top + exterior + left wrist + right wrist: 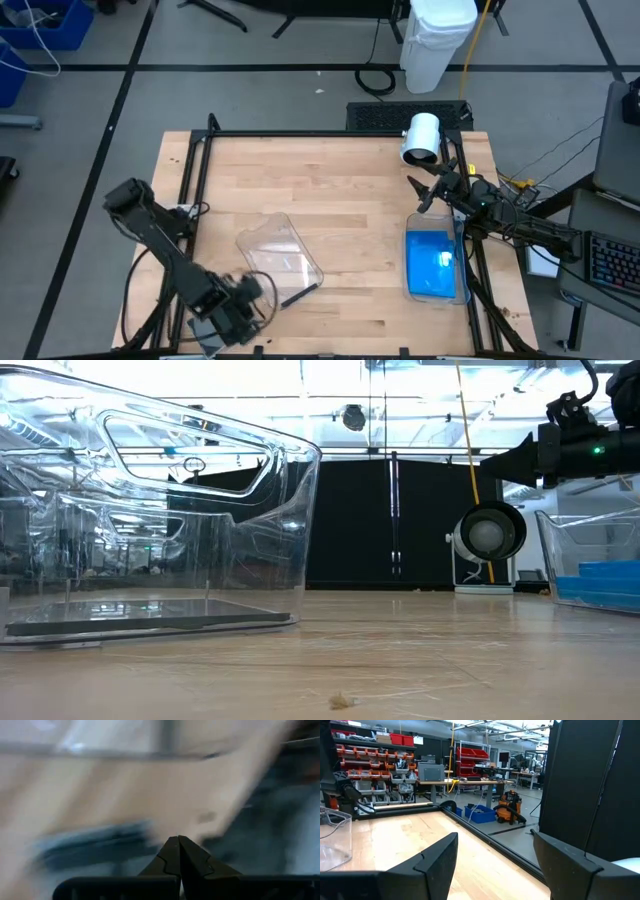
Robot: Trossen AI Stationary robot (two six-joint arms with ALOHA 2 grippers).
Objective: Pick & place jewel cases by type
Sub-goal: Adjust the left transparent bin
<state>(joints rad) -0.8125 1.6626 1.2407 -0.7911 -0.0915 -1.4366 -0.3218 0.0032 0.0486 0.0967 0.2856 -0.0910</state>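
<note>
High view: blue jewel cases [432, 262] stacked flat in the clear tub [437, 297] at 4 o'clock on the table [340, 190], long axis running 12 to 6. Right gripper [421, 193] just beyond that tub at 2 o'clock, fingers spread, holding nothing. Left gripper [268, 290] at 7 o'clock beside the second clear tub [279, 258]. Low view: dark jewel case [150, 616] lying flat in the near tub, pointing direction not discernible. Left wrist view: blurred; fingers [170, 857] pressed together, empty. Right wrist view: fingers [437, 855] well apart over bare wood.
</note>
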